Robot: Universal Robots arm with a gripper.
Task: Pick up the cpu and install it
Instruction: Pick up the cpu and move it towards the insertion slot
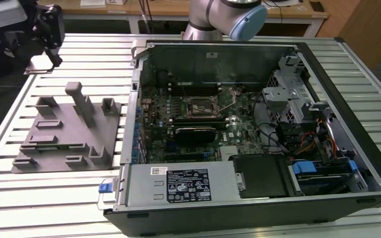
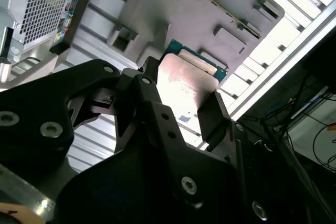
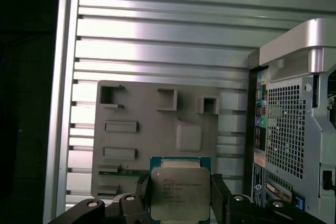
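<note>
My gripper [image 3: 180,196] is shut on the cpu [image 3: 180,190], a small square chip with a pale metal top and a green edge, one black finger on each side. The second wrist view shows the cpu [image 2: 186,82] from its other face, clamped in the gripper [image 2: 184,95]. In both wrist views the chip hangs in the air over the grey tray [image 3: 136,140] with its slots and posts. In the exterior view the gripper [image 1: 47,52] is high at the far left, beyond the tray [image 1: 58,144], with the pale cpu [image 1: 38,66] at its tips.
An open computer case [image 1: 257,208] lies to the exterior view's right of the tray, motherboard up, with the square processor socket [image 1: 202,105] near its middle and a black component [image 1: 194,133] in front of it. Everything rests on a slatted metal table [image 1: 78,198]. The arm's base [image 1: 210,20] stands behind the case.
</note>
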